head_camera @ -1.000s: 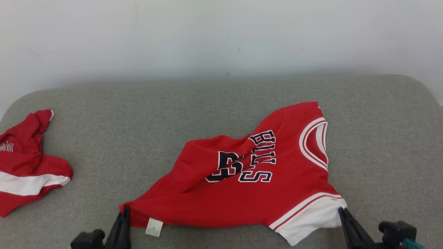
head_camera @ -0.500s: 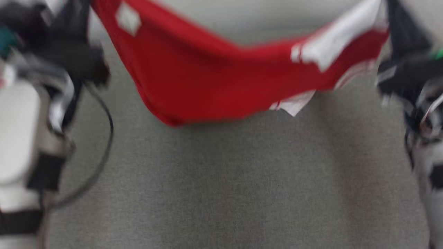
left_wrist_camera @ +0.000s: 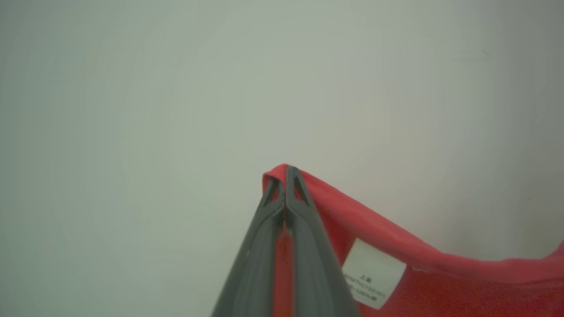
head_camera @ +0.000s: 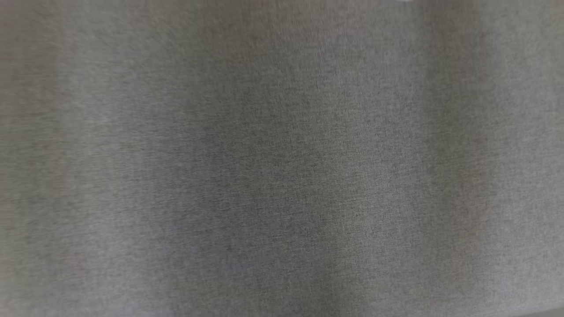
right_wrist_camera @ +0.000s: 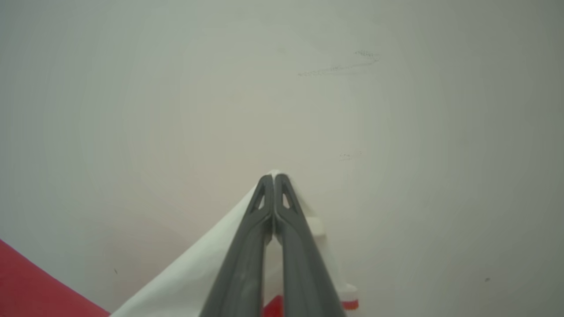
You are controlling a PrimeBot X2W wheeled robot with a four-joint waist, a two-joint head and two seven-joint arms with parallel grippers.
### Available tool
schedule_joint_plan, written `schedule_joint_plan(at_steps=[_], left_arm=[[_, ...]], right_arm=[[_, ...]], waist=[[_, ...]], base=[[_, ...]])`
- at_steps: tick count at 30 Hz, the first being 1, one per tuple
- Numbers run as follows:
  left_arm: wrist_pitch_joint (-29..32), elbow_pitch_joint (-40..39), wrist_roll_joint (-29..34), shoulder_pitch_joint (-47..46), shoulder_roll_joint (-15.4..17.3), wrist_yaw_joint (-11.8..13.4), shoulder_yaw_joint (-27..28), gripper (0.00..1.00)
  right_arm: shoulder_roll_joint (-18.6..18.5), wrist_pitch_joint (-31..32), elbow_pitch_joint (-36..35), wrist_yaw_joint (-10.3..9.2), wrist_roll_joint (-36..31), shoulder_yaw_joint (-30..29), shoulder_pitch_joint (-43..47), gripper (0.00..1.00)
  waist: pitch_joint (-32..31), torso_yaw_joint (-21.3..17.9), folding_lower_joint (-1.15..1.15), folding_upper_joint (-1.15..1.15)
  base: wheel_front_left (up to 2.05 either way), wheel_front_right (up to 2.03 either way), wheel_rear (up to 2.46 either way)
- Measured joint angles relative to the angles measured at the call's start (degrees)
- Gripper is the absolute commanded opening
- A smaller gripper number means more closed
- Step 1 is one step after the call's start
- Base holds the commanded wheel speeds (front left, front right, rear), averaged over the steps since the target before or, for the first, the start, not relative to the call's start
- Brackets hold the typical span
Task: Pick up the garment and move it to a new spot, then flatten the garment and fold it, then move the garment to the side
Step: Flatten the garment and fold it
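The red garment [left_wrist_camera: 418,281] hangs between the two pincers. The left gripper [left_wrist_camera: 285,172] is clenched on a red corner at its tips, and the right gripper [right_wrist_camera: 274,178] is clenched on the white-trimmed corner. Holding two corners likely spreads the cloth for laying flat. A pale wall [left_wrist_camera: 132,88] stands beyond the fingertips.

The grey cushion surface [head_camera: 282,158] lies open; a pale wall [left_wrist_camera: 132,88] stands ahead.
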Motion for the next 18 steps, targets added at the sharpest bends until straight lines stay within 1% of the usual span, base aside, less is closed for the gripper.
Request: schedule_joint_plan(at_steps=[5, 8, 10, 12, 15, 18], left_arm=[[-3.44, 6.61, -0.41, -7.18, -0.31, 0.00, -3.58, 0.00], [-5.57, 10.18, -1.55, -10.23, -0.99, -0.02, -4.04, 0.00], [-6.10, 11.82, -1.80, -11.99, -1.36, -0.02, -5.46, 0.00], [-6.84, 13.21, -2.02, -13.29, -1.45, -0.02, -7.03, 0.00], [-8.04, 14.68, -4.07, -13.72, -1.32, -0.02, -8.94, 0.00], [-9.42, 15.05, -6.41, -13.05, -0.36, -0.02, -11.24, 0.00]], right_arm=[[0.89, -2.75, 6.99, 0.00, -1.81, 2.11, -8.53, 0.00], [0.77, -4.24, 10.35, 0.00, -2.19, 2.86, -12.35, 0.00], [0.76, -5.06, 11.87, 0.00, -2.10, 3.59, -14.54, 0.00], [0.83, -5.52, 13.21, 0.00, -1.69, 4.64, -15.73, 0.00], [0.69, -6.03, 14.91, 0.00, -0.68, 6.26, -15.94, 0.00], [-0.13, -6.64, 15.61, 0.00, 0.81, 8.12, -15.21, 0.00]], waist=[[3.41, -1.43, -0.01, -0.01], [4.28, -2.16, -0.01, 0.00], [4.70, -2.30, -0.03, -0.01], [5.01, -2.35, -0.04, -0.02], [5.36, -2.49, -0.03, -0.01], [5.76, -2.52, -0.03, -0.02]], base=[[0.00, 0.00, 0.00], [0.00, 0.00, 0.00], [0.00, 0.00, 0.00], [0.00, 0.00, 0.00], [0.00, 0.00, 0.00], [0.00, 0.00, 0.00]])
